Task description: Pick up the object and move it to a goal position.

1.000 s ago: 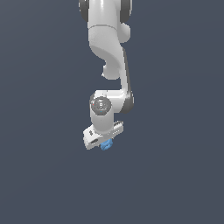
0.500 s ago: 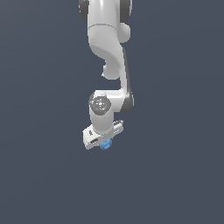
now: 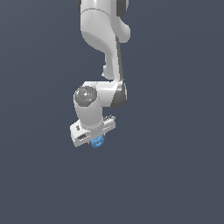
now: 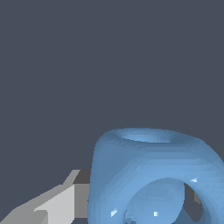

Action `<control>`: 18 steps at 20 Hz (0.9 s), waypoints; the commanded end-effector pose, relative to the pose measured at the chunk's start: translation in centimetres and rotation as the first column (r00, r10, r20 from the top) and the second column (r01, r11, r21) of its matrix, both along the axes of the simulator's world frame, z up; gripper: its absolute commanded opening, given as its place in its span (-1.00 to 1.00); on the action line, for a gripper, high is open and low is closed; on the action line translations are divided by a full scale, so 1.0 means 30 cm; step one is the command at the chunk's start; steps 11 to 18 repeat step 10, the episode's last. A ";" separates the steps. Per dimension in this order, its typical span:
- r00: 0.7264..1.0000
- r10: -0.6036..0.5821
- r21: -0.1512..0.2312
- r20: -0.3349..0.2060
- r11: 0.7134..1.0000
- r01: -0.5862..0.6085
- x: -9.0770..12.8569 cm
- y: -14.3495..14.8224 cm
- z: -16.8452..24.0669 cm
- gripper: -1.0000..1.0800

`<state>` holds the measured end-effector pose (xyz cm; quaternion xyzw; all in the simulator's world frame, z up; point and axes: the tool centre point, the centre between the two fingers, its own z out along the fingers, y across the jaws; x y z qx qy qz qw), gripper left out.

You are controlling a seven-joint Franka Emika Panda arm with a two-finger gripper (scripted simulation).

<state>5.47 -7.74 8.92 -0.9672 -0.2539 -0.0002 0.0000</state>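
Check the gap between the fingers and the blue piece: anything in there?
Nothing shows between them. In the wrist view the blue piece sits right against a grey finger; in the exterior view it sits directly under the gripper.

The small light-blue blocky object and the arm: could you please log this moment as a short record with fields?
Object: small light-blue blocky piece with rounded edges, ring-shaped hollow visible in the wrist view
Object location: directly under the white end effector, only partly visible
End effector: one grey finger beside the piece
Grip: contact appears likely, not confirmed
Background: plain dark grey-blue surface
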 end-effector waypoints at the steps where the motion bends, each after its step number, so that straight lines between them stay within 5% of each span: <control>1: 1.000 0.000 0.000 0.000 1.000 0.000 0.005 -0.035 0.043 -1.00; 18: 1.000 0.000 0.000 0.000 1.000 0.000 0.014 -0.062 0.074 -1.00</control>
